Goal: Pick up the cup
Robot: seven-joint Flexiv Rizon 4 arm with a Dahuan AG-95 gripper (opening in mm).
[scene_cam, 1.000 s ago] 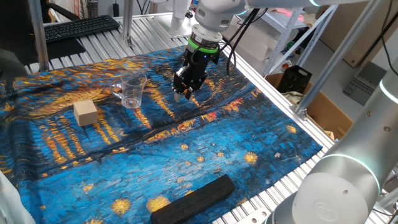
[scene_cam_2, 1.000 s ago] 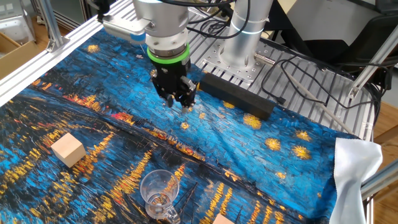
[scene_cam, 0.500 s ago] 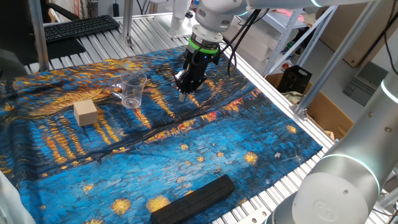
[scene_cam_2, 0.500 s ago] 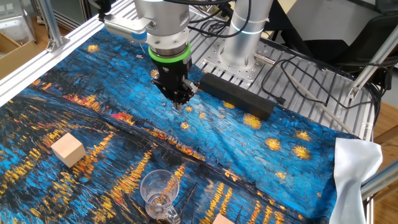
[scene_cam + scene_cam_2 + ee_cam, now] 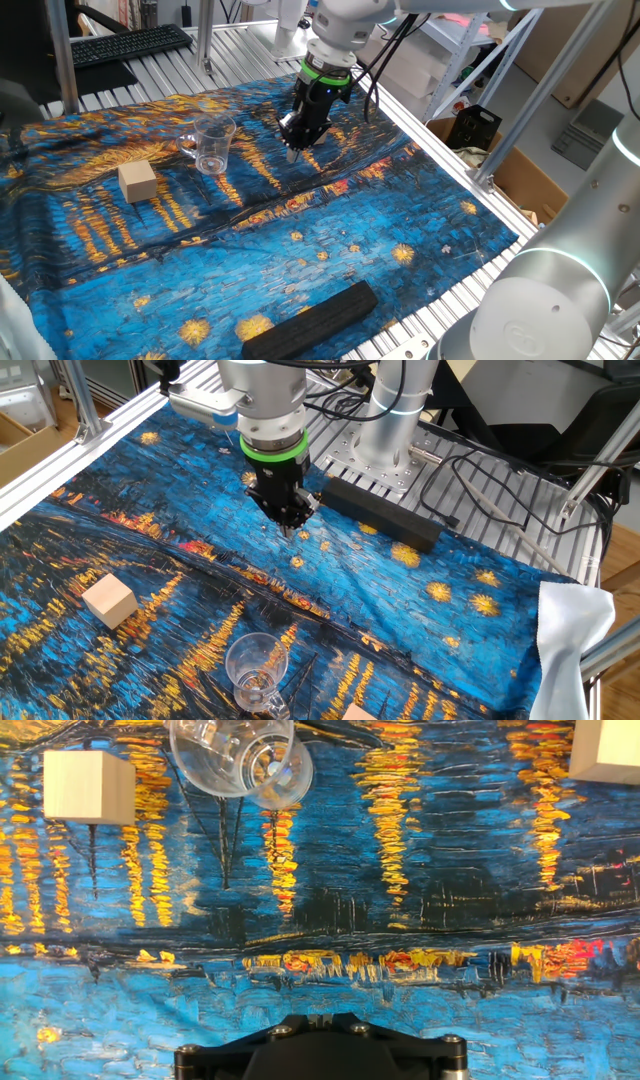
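The clear cup [image 5: 214,145] with a small side handle stands upright on the blue-and-orange painted cloth [image 5: 330,240]. It also shows in the other fixed view [image 5: 256,670] and at the top left of the hand view [image 5: 240,758]. My gripper [image 5: 293,155] hangs above the cloth, well to the right of the cup and apart from it. In the other fixed view the gripper [image 5: 290,532] tapers to a narrow tip, with the fingers together and nothing between them. In the hand view only the black gripper body [image 5: 320,1018] shows at the bottom edge.
A tan wooden cube [image 5: 137,181] sits left of the cup, also in the hand view [image 5: 88,786]. A second cube [image 5: 605,750] lies at the hand view's top right. A long black block [image 5: 312,318] lies near the cloth's front edge. A white cloth [image 5: 575,620] hangs at the table side.
One second ago the fingers stood spread apart; they have since closed together. The gripper has stayed in about the same place. The cup and cubes have not moved.
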